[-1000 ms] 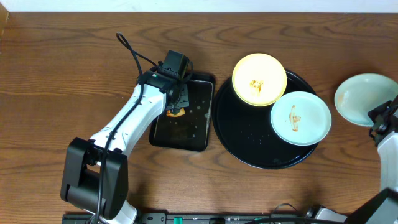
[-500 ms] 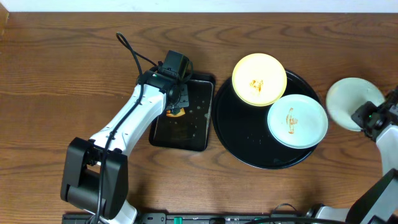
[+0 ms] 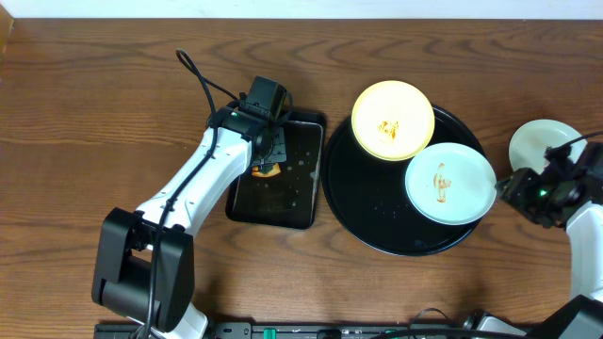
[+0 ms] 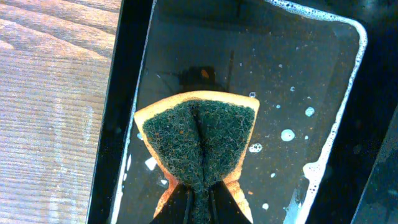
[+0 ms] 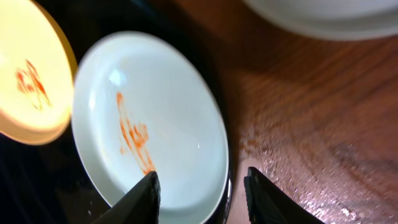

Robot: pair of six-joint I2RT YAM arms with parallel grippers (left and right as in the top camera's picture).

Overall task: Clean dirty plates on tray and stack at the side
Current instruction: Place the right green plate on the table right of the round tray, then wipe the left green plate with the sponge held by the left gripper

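Observation:
The round black tray (image 3: 372,221) holds a pale yellow plate (image 3: 393,120) and a mint-green plate (image 3: 450,182), both with orange smears. Another mint plate (image 3: 542,146) lies on the table to the right of the tray. My right gripper (image 3: 507,185) is open at the tray's right rim; in the right wrist view its fingers (image 5: 200,193) straddle the edge of the smeared mint plate (image 5: 168,124). My left gripper (image 3: 267,162) is shut on a green-and-orange sponge (image 4: 198,140) over the soapy rectangular tray (image 4: 311,93).
The rectangular black tray (image 3: 292,202) with soapy water sits left of the round tray. A black cable (image 3: 203,80) runs along the left arm. Wet wood (image 5: 311,155) shows to the right of the round tray.
My right gripper has moved left from the side plate to the tray's right rim, beside the smeared mint plate. That plate shifted slightly left. The left arm has not moved.

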